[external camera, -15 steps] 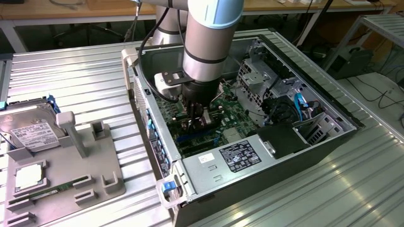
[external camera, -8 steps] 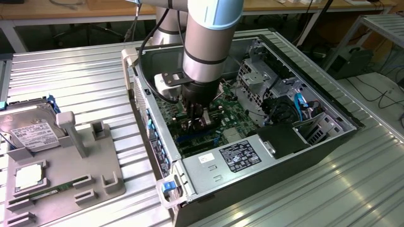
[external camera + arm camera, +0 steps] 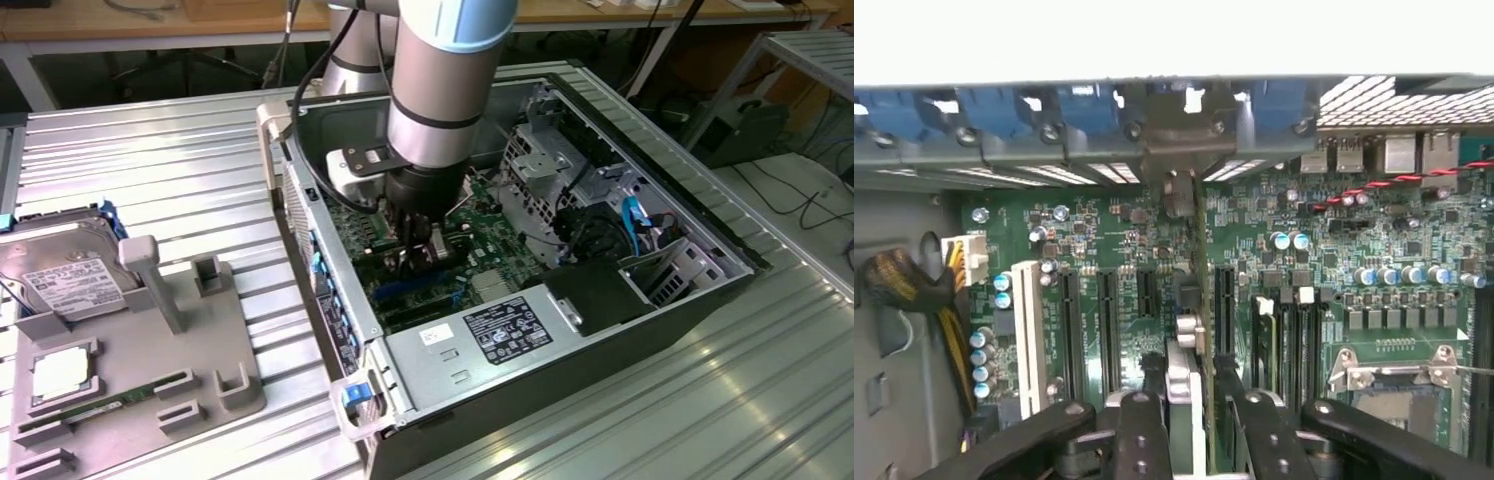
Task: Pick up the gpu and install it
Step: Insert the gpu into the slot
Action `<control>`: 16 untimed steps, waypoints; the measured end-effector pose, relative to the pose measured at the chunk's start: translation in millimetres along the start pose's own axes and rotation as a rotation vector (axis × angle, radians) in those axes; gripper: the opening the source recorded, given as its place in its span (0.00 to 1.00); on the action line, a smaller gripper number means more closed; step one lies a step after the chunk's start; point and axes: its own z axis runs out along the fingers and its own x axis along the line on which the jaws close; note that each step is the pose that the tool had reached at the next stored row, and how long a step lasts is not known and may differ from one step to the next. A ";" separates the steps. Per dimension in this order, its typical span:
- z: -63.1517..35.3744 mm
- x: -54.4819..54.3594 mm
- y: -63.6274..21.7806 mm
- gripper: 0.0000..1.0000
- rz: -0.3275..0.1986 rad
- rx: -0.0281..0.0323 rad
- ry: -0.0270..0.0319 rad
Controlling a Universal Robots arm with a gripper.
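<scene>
One hand [image 3: 1189, 425] clamps one gpu [image 3: 1199, 300] edge-on.

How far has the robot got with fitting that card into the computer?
The pickup looks done: the gpu is clamped edge-on in the gripper, down inside the open computer case. In hand now is the fitting: the card stands over the motherboard slots, its bracket near the rear openings. Whether it is fully seated cannot be told, and the gripper has not let go.
</scene>
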 end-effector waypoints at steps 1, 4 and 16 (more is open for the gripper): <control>0.1 0.0 0.0 0.30 0.000 0.0001 -0.0002; 0.2 0.3 0.1 0.30 0.000 -0.0001 0.0002; 8.8 1.8 0.1 0.30 0.000 -0.0030 0.0010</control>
